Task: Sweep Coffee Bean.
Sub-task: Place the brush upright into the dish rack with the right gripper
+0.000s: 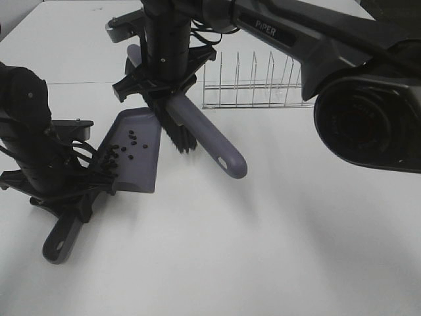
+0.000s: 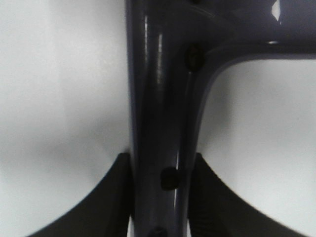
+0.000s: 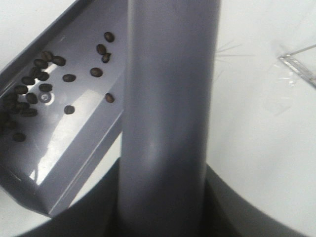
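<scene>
The grey-purple dustpan [image 1: 146,168] lies on the white table at the left. The coffee beans [image 1: 122,148] lie inside it, most clustered toward its handle end; they also show in the right wrist view [image 3: 39,84] on the pan [image 3: 74,143]. My left gripper [image 1: 72,197] is shut on the dustpan handle [image 2: 160,108], with its fingers [image 2: 111,202] on both sides of it. My right gripper [image 1: 164,82] reaches across the middle and is shut on the brush handle [image 3: 168,113]. The brush's black bristles [image 1: 177,138] are in the air just right of the pan's right edge, and its handle end [image 1: 227,158] points right and forward.
A wire dish rack [image 1: 253,85] stands on the table behind and to the right of the brush; a corner of it shows in the right wrist view [image 3: 298,64]. The right arm's large body [image 1: 368,118] hangs over the upper right.
</scene>
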Available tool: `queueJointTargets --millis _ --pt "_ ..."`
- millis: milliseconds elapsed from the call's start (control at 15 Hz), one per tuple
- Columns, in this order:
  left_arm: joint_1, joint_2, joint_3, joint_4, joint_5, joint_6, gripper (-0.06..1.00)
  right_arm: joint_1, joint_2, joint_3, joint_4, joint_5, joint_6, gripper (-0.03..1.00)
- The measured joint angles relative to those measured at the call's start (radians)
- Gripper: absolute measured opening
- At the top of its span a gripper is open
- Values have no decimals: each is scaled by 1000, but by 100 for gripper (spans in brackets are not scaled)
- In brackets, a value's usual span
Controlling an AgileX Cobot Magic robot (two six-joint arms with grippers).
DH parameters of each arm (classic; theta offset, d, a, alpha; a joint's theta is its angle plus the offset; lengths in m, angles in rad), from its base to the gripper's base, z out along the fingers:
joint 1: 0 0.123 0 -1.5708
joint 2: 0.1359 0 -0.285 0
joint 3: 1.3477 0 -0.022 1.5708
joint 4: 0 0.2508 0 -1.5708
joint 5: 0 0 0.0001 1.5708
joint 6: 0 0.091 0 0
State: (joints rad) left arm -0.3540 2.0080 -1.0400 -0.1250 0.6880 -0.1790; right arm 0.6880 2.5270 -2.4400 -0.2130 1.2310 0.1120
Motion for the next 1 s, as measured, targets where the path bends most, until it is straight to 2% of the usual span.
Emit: queueJointTargets --millis 133,267,467,667,733,1000 --pt "0 0 0 -1 0 0 26 -3 -55 0 -63 0 0 27" --pt "0 0 0 -1 0 0 26 -15 -97 0 -74 0 0 27" --pt "0 0 0 -1 0 1 26 -80 -161 3 -78 0 0 27" --pt "0 0 0 -1 1 1 26 -181 -246 82 -82 0 0 27" --pt "0 0 0 -1 1 1 26 -255 -306 166 -82 1 0 27" --pt "0 0 0 -1 1 3 26 -428 -409 331 -58 2 0 27"
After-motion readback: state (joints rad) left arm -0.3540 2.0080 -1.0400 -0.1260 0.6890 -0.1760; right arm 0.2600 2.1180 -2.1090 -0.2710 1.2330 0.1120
